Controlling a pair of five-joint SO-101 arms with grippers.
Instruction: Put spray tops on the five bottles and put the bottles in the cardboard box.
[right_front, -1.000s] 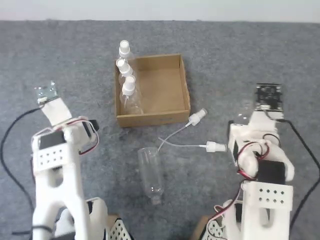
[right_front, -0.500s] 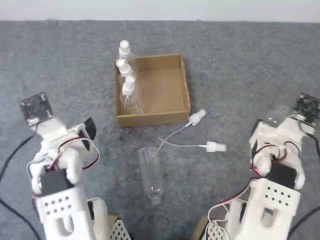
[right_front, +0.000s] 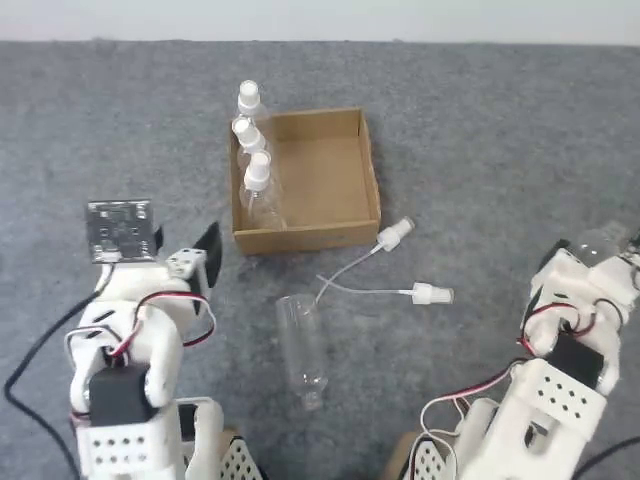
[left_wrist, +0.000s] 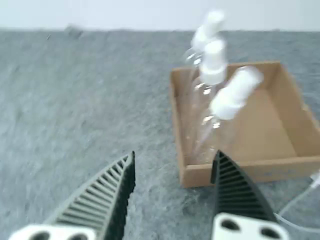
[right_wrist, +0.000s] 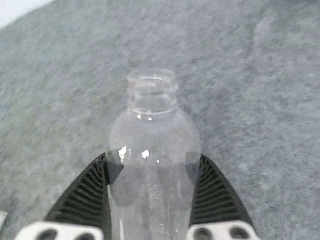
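Three capped spray bottles (right_front: 258, 185) stand along the left wall of the cardboard box (right_front: 330, 232); the left wrist view shows them too (left_wrist: 215, 75). One open clear bottle (right_front: 301, 345) lies on the carpet in front of the box. Two loose spray tops (right_front: 397, 232) (right_front: 432, 294) with thin tubes lie to its right. My left gripper (right_front: 195, 255) (left_wrist: 172, 170) is open and empty, left of the box's front corner and facing the box (left_wrist: 250, 170). At the table's right edge my right gripper (right_front: 580, 268) (right_wrist: 152, 170) is shut on a topless clear bottle (right_front: 597, 243) (right_wrist: 152, 135).
Grey carpet covers the table. The box's right half (right_front: 330, 170) holds nothing. Open carpet lies between the lying bottle and my right arm (right_front: 560, 380), and left of the box.
My left arm has swung from pointing left to facing the box. My right arm has carried its bottle rightward to the table's edge. The lying bottle and loose tops have not moved.
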